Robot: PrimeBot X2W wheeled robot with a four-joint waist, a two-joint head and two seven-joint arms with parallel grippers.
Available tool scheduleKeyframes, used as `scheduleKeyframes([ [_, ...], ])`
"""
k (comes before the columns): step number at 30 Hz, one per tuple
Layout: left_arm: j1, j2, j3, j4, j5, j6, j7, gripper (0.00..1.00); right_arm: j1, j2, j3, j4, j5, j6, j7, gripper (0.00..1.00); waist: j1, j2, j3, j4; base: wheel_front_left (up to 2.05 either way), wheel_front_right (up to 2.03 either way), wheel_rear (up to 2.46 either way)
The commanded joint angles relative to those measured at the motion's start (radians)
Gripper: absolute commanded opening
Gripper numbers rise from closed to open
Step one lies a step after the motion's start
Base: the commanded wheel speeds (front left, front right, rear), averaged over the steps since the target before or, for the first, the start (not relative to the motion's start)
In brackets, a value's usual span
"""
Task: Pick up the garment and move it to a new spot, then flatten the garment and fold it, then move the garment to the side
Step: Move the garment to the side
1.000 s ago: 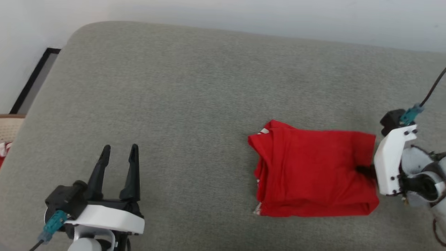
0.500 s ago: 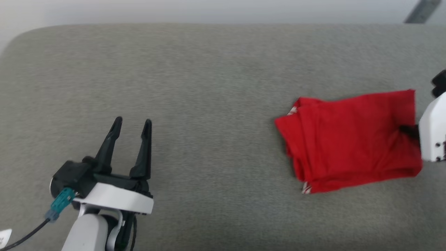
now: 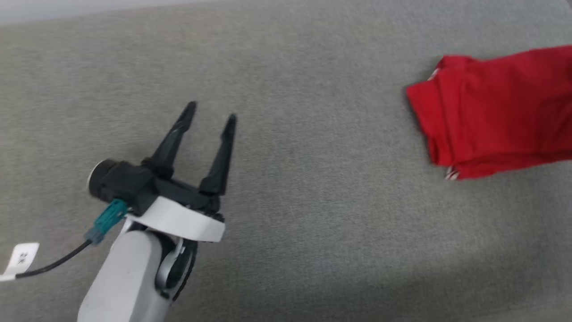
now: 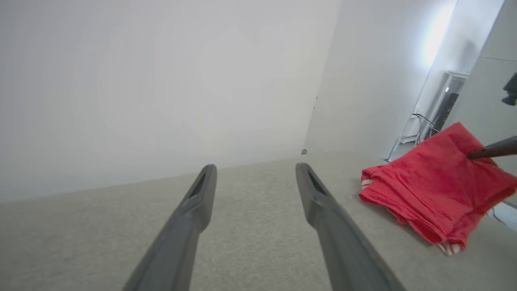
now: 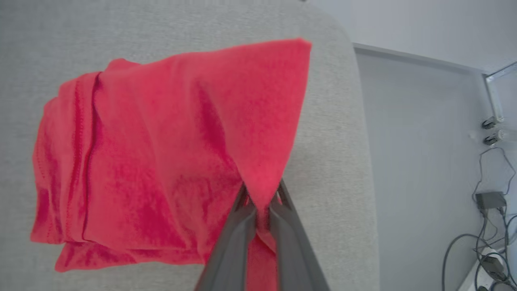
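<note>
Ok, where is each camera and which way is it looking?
Head view: on the robot's head, looking down at the grey cushion; shows the open left gripper and pale forearm.
Left wrist view: on the left wrist, looking along its two fingers across the cushion toward a white wall.
Right wrist view: on the right wrist, looking down past the right gripper, shut on the red garment.
Shared: all three show the garment on the cushion.

1 red garment (image 3: 496,116) — 2 hands, L hand (image 3: 211,110) & R hand (image 5: 261,200) — 1 grey cushion (image 3: 321,214)
</note>
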Motion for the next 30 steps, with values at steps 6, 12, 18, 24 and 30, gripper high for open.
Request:
scheduleKeyframes([
  [6, -0.077, 0.008, -0.063, -0.004, 0.015, -0.001, -0.001, 1.0, -0.081, -0.025, 0.035, 0.068, -0.053, 0.0, -0.105, 0.0, 0.0, 0.0, 0.068, -0.063, 0.0, 0.0, 0.0],
  [12, -0.139, 0.012, -0.133, 0.002, 0.017, -0.001, -0.002, 1.0, -0.159, -0.033, 0.062, 0.174, -0.116, 0.0, -0.219, 0.0, 0.0, 0.0, 0.112, -0.085, 0.0, 0.0, 0.0],
  [18, -0.183, 0.007, -0.172, 0.004, 0.021, -0.001, -0.001, 1.0, -0.214, -0.029, 0.087, 0.303, -0.196, 0.0, -0.325, 0.0, 0.0, 0.0, 0.146, -0.077, 0.0, 0.0, 0.0],
  [24, -0.204, 0.011, -0.187, 0.005, 0.015, -0.001, -0.001, 1.0, -0.262, 0.023, 0.073, 0.45, -0.252, 0.0, -0.421, 0.0, 0.0, 0.0, 0.17, -0.066, 0.0, 0.0, 0.0],
  [30, -0.213, 0.017, -0.19, 0.009, 0.011, -0.001, -0.001, 1.0, -0.305, 0.078, 0.061, 0.581, -0.29, 0.0, -0.483, 0.0, 0.0, 0.0, 0.18, -0.053, 0.0, 0.0, 0.0],
])
